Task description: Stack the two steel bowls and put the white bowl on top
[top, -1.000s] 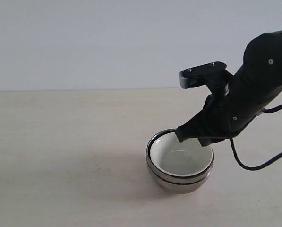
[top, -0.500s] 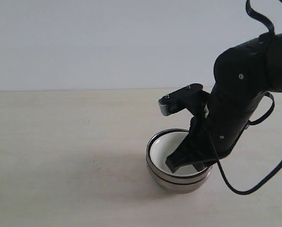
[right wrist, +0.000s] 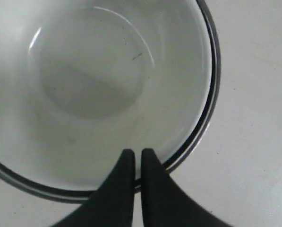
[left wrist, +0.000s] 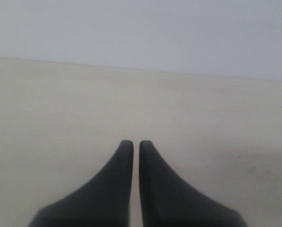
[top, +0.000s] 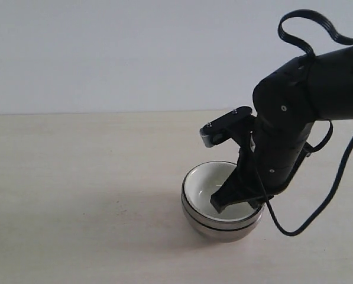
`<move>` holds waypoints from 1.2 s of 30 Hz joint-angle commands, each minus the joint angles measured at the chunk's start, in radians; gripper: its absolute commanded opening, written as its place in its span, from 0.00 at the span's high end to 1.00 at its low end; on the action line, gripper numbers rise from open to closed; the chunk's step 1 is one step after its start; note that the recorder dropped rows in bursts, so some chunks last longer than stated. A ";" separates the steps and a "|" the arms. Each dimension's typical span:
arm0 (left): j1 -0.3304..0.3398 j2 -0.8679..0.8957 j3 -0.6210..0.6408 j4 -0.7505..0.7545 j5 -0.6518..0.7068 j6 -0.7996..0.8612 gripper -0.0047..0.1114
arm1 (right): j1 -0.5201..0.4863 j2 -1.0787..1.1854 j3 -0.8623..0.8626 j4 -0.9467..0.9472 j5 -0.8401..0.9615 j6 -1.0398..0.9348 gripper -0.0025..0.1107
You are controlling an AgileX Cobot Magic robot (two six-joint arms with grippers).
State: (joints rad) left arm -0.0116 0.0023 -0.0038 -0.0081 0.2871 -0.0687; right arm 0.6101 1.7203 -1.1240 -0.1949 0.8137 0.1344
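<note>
The two steel bowls (top: pixel 221 227) sit nested one inside the other on the table, with a dark seam between their rims. Inside the upper one rests the white bowl (top: pixel 202 186); only its plain inner surface shows, and its patterned outer side is hidden. My right gripper (top: pixel 219 205) is shut, its tips just above the stack's near rim. In the right wrist view the gripper (right wrist: pixel 134 151) lies over the white bowl (right wrist: pixel 93 71) and the steel rim (right wrist: pixel 211 94), holding nothing. My left gripper (left wrist: pixel 132 143) is shut over bare table, out of the exterior view.
The pale wooden table (top: pixel 75 177) stretches left and behind the stack, ending at a plain white wall (top: pixel 135 53). A black cable (top: pixel 318 201) loops from the right arm, hanging to the right of the bowls.
The right arm swung left and down. Its shut gripper went from the stack's far right rim to over the white bowl's near side. The stack nudged slightly left.
</note>
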 commanded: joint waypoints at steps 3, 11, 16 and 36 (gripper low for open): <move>0.003 -0.002 0.004 0.001 -0.003 -0.009 0.92 | -0.001 -0.010 -0.047 -0.002 0.005 -0.013 0.98; 0.003 -0.002 0.004 0.001 -0.003 -0.009 0.92 | 0.001 -0.034 -0.041 0.009 -0.156 -0.013 0.98; 0.003 -0.002 0.004 0.001 -0.003 -0.009 0.92 | 0.010 -0.029 0.026 0.055 -0.452 -0.013 0.98; 0.003 -0.002 0.004 0.001 -0.003 -0.009 0.92 | 0.010 0.120 0.031 0.059 -0.661 -0.015 0.98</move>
State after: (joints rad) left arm -0.0116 0.0023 -0.0038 -0.0081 0.2871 -0.0687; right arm 0.6182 1.8494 -1.0956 -0.1326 0.1527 0.1331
